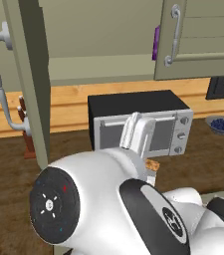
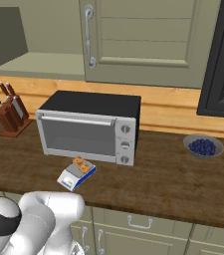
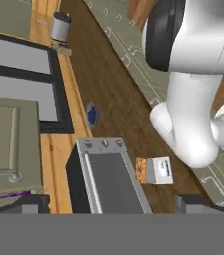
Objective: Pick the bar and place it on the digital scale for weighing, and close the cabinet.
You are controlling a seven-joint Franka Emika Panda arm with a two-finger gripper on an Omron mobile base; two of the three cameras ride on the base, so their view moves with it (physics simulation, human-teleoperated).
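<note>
- The gripper (image 3: 111,203) is seen with its dark tips spread wide and nothing pinched between them.
- Well away from the tips, the tan speckled bar (image 3: 142,170) is found resting on the small white digital scale (image 3: 160,170); weighing is judged done.
- Farther off, the grey-green wall cabinet (image 1: 26,74) is seen with its left door swung open; closing is left.

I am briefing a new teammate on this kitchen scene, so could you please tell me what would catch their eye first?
Most striking is the silver-and-black toaster oven in the middle of the dark wooden counter. Just in front of it, the small speckled tan-brown bar lies on the little white digital scale. Above the counter, one door of the grey-green wall cabinet stands swung open at the left.
</note>
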